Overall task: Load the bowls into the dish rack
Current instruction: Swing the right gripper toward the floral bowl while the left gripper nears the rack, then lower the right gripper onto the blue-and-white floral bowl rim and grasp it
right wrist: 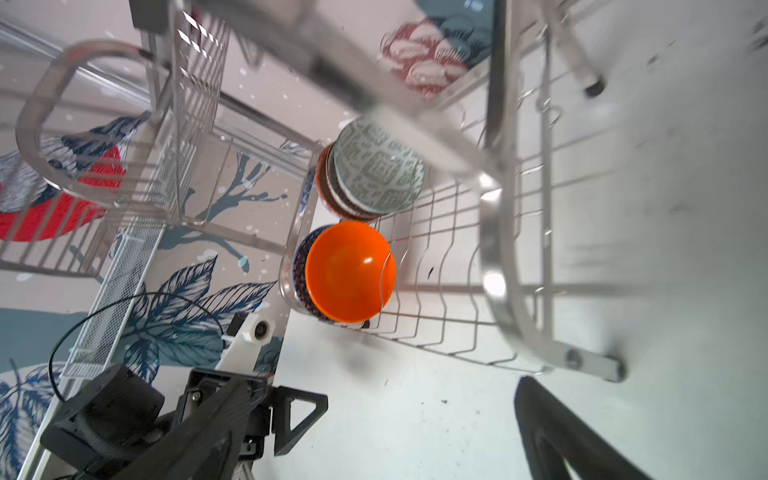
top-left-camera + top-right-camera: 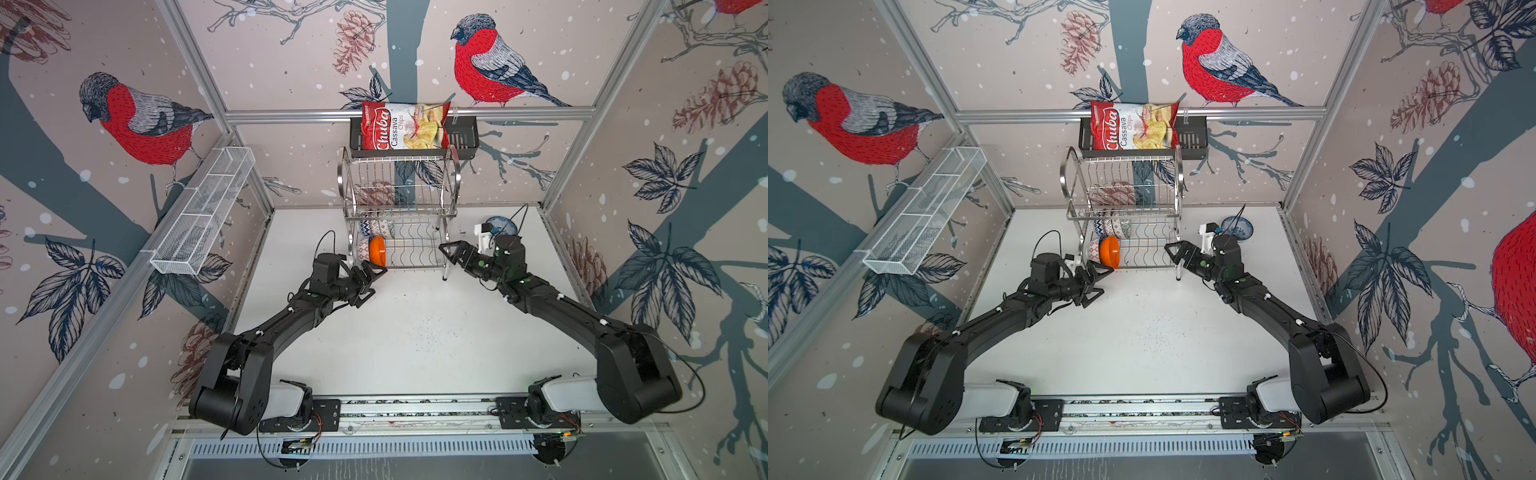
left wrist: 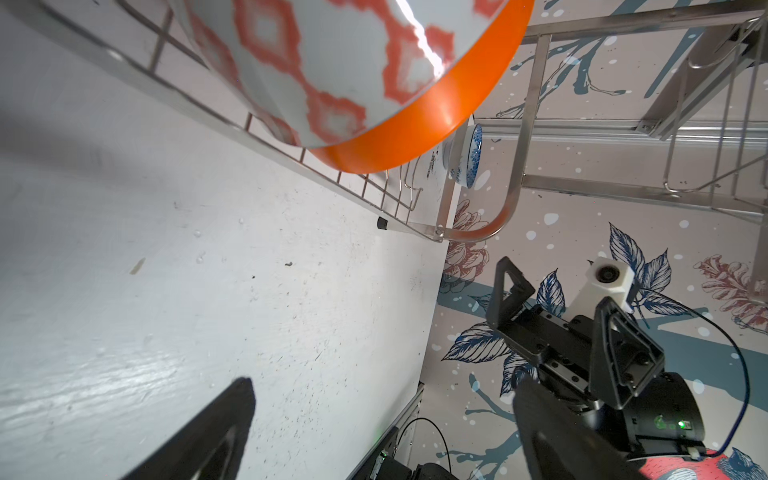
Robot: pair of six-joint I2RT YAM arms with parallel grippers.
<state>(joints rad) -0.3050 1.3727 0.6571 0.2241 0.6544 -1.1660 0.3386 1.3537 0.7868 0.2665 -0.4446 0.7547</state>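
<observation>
The dish rack point(image 2: 401, 217) is a two-tier shiny steel wire frame with arched ends and short feet. It stands upright at the far middle of the white table point(image 2: 415, 332).

Its lower tier holds bowls at the left end, all on edge with their openings facing right. In the near row the plain orange bowl point(image 1: 349, 272) shows its glossy inside, and the orange-white patterned bowl point(image 3: 332, 62) sits tight against its back. In the far row the grey-green patterned bowl point(image 1: 376, 170) is rightmost and the dark blue geometric bowl point(image 2: 365, 227) leftmost, with others packed between them.

The white-blue floral bowl point(image 2: 505, 226) sits on the table to the right of the rack, apart from it and partly hidden.
</observation>
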